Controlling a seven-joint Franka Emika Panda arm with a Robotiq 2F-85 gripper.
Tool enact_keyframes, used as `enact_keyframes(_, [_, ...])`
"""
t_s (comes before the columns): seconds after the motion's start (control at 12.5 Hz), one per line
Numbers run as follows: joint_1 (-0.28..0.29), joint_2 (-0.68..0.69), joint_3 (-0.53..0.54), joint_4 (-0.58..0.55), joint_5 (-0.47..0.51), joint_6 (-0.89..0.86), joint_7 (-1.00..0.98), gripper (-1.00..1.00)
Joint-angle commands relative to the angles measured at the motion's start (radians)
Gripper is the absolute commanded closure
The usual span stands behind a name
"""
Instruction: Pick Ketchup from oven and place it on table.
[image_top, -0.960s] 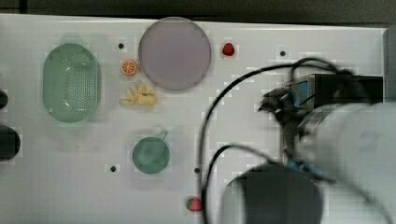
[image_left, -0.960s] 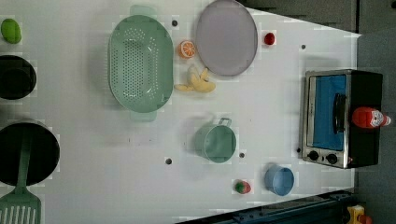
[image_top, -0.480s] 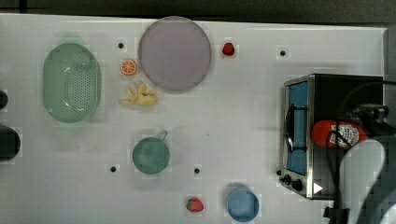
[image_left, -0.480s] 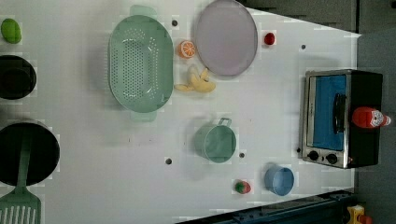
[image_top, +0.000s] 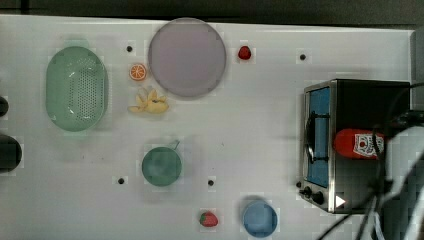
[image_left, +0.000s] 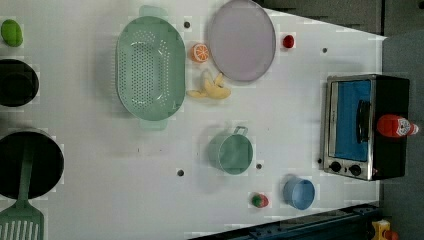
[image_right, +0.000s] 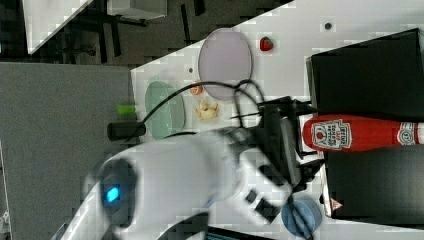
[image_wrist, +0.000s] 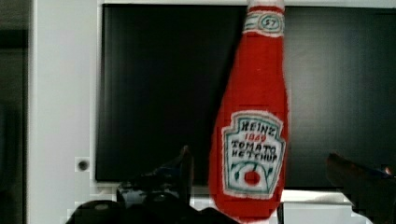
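The ketchup (image_wrist: 252, 140), a red bottle with a white label, lies on the black top of the oven (image_wrist: 154, 93). In the top view the ketchup (image_top: 357, 143) rests on the oven (image_top: 365, 100) at the top view's right, on the white table (image_top: 250, 125). My gripper (image_wrist: 259, 154) is open, with one finger on each side of the bottle's lower body and a gap at both. In the right view the gripper (image_right: 310, 137) straddles the base of the ketchup (image_right: 360, 134). The left view shows the ketchup (image_left: 395, 125) on the oven (image_left: 350, 125).
On the table are a green colander (image_top: 76, 87), a purple plate (image_top: 186, 56), a green cup (image_top: 161, 166), a blue bowl (image_top: 259, 218), two strawberries (image_top: 244, 52) (image_top: 209, 218), an orange slice (image_top: 138, 71) and bananas (image_top: 149, 102). Arm cables (image_top: 385, 190) hang by the oven.
In the top view the arm has swung off the oven toward the top view's right edge, uncovering the oven and the ketchup. The ketchup has not moved.
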Motion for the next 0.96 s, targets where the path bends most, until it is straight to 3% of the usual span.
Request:
enact_keyframes(0.08, [-0.01,0.071,-0.001,-0.031,0.057,0.076,0.019,-1.0])
enact_keyframes(0.48, [-0.02,0.138,0.0,-0.043,0.098,0.079,0.019,-1.0])
enact_keyframes(0.56, [-0.02,0.139,0.001,-0.048,0.1,0.079,0.019,-0.49])
enact_keyframes(0.64, [-0.019,0.135,0.002,-0.045,0.1,0.079,0.019,-0.26])
enact_keyframes(0.96, [-0.009,0.111,0.002,0.0,0.086,0.077,0.018,-0.21])
